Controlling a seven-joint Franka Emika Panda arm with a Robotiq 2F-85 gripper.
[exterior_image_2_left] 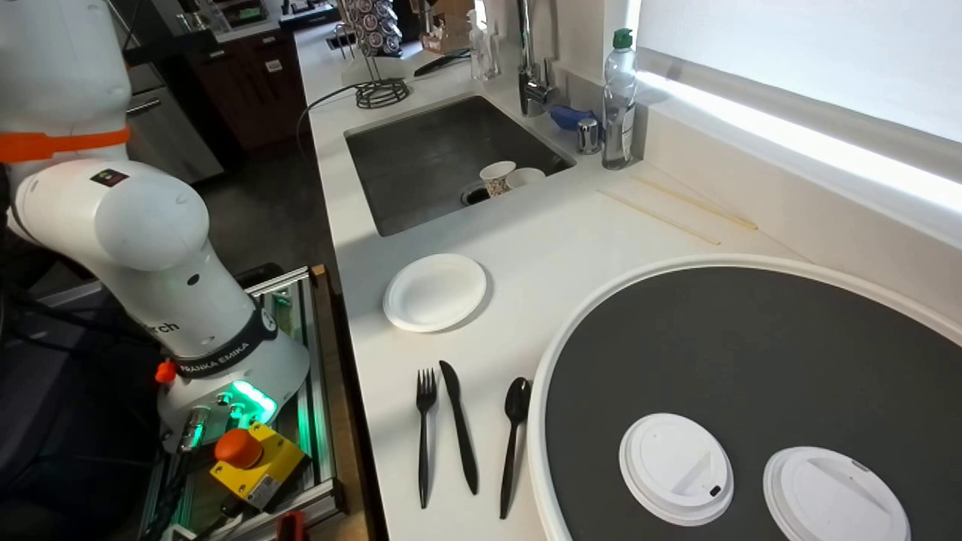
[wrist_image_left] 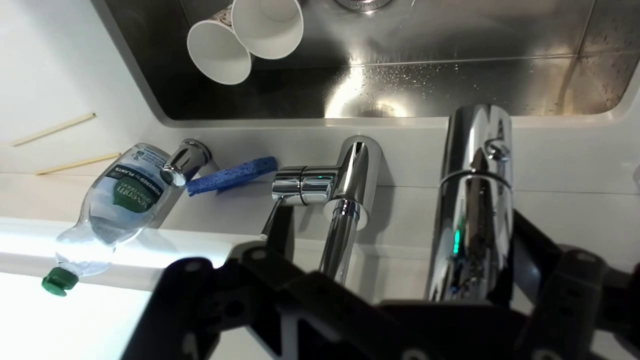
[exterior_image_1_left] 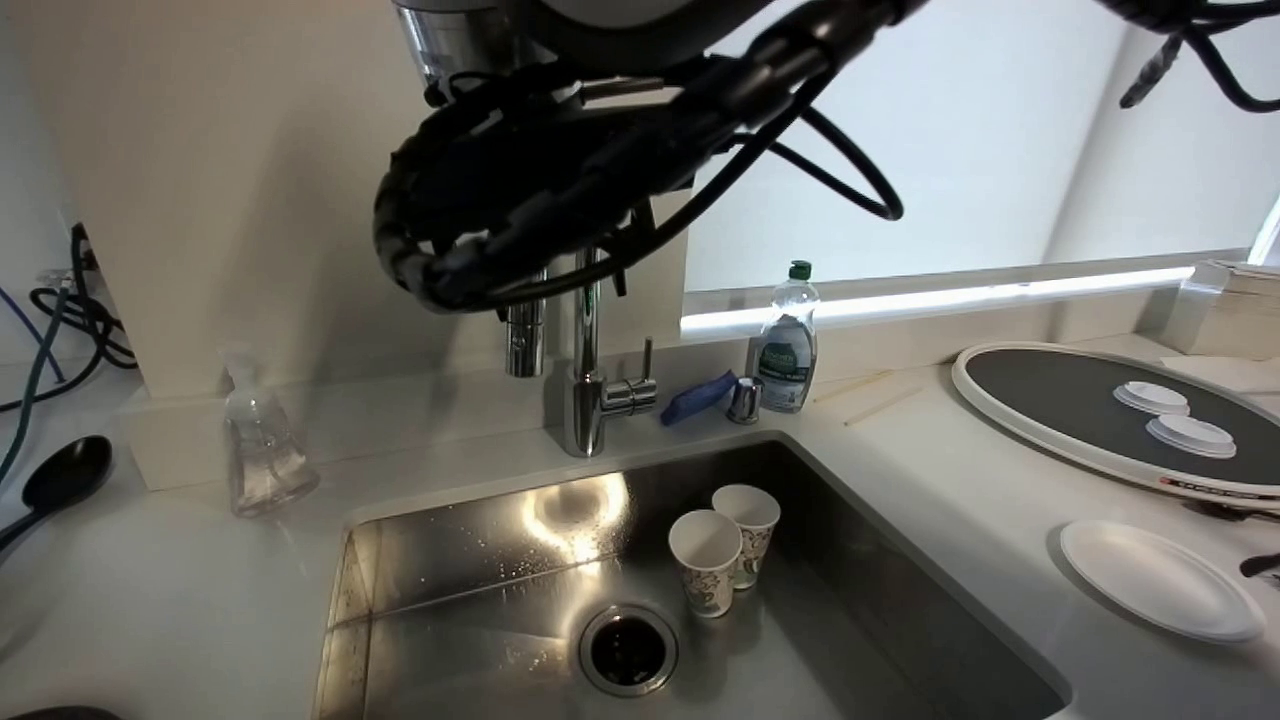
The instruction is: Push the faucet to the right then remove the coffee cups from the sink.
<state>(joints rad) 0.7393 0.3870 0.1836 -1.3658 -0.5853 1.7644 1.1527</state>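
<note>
Sink: steel, let into the white surface; drain in its floor. Contents: one paper cup beside the drain, a second cup just behind it, toward a back corner. Both upright, mouths up; whether they touch cannot be told.

Faucet: chrome, upright behind the sink; side lever, hanging spout head.

Pincer: fingers spread wide, straddling the faucet's pipe and spout head in the wrist view; clamped on neither; finger contact cannot be told.

Bottle: clear, green cap, upright behind the sink; fill level unclear.

Clear vessel: across the faucet from the bottle; contents indistinct.

Round tray: two white lids lying on it.

Plate: white, between sink and tray.

Wire rack: round capsules.
</note>
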